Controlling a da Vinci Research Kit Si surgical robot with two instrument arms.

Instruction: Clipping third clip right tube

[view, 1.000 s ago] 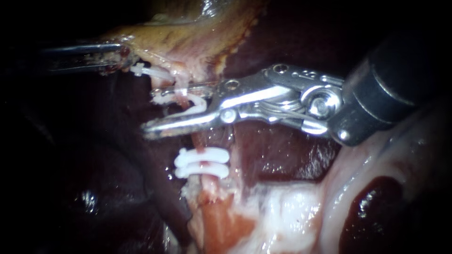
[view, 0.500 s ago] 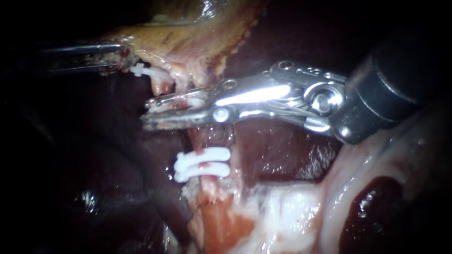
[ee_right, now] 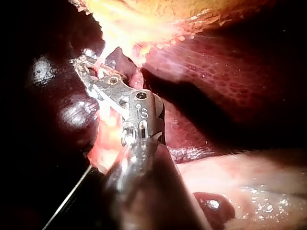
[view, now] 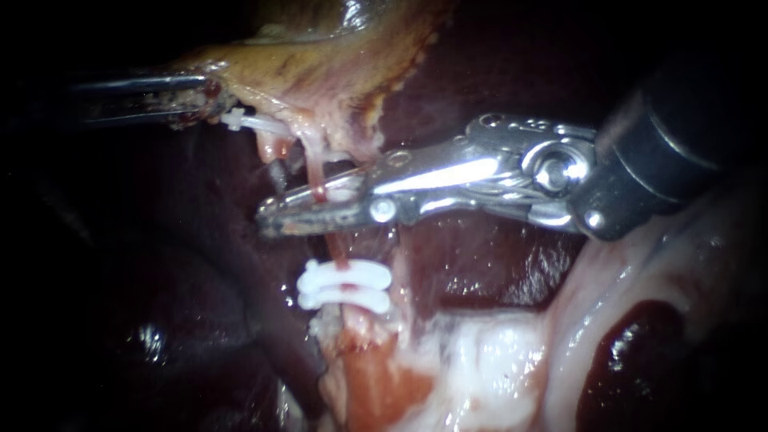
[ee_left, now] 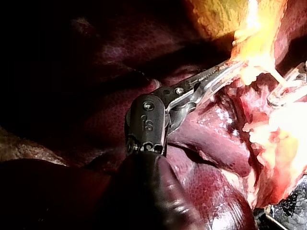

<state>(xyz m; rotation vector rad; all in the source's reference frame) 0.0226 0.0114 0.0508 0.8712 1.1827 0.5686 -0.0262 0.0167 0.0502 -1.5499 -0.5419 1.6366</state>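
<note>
There are two metal instruments. My right instrument (view: 272, 220) pinches one white plastic clip (view: 342, 190) around the thin pink right tube (view: 317, 164), and its jaws hide that bit of tube. Two stacked white clips (view: 344, 286) sit lower on the tube. One small white clip (view: 240, 120) lies beside my left instrument (view: 204, 96), which pinches the yellow-brown gallbladder (view: 320, 56). The dark red liver (view: 472, 272) lies behind.

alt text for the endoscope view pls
The right instrument's end effector is shut on a thin pink tube, just above two white clips already on it. At upper left, the left instrument grips the edge of the yellowish gallbladder, with dark liver behind.
</note>
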